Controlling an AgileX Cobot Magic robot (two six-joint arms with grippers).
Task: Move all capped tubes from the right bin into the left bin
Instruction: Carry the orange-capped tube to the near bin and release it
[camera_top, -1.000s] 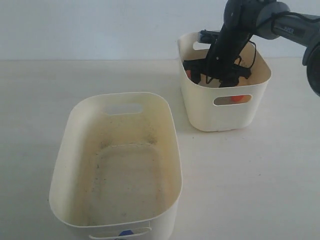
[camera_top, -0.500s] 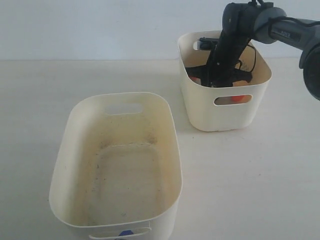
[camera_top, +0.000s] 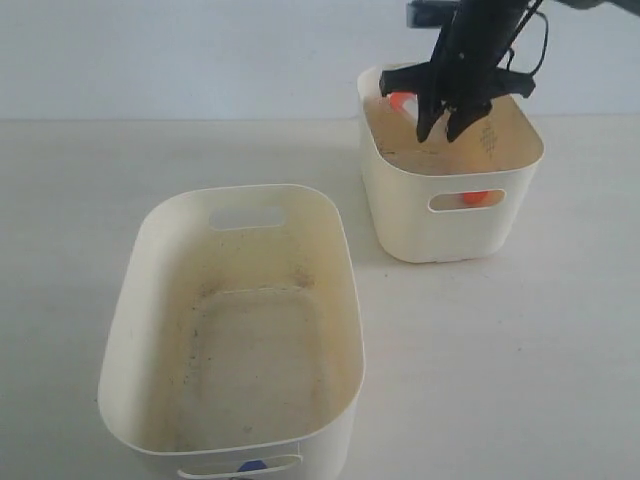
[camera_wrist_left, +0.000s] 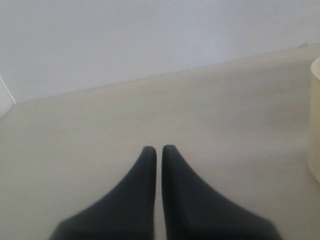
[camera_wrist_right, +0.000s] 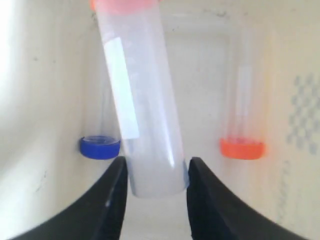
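Gripping an orange-capped tube (camera_wrist_right: 145, 100) near its rounded bottom end, the right gripper (camera_top: 442, 128) hangs over the opening of the right bin (camera_top: 450, 225), at about the height of the rim. Both black fingers (camera_wrist_right: 112, 200) press against the clear tube body from opposite sides, and the tube's orange cap (camera_top: 403, 101) points away from the gripper, toward the back wall of the bin. A white label strip runs along the tube's side. Below it, on the floor of the right bin, lie two more capped tubes, well apart from each other: a blue-capped tube (camera_wrist_right: 100, 146) along one wall and a second orange tube (camera_wrist_right: 242, 148) along the opposite wall. An orange patch also shows through the bin's front slot handle (camera_top: 467, 199) in the exterior view. The left bin (camera_top: 150, 330), wider and lower, sits nearer the camera on the pale table (camera_top: 500, 350); its floor shows dark specks, and a blue patch shows through its front slot handle. The left gripper (camera_wrist_left: 155, 148) is above bare table, its two dark fingers pressed nearly together with nothing between them.
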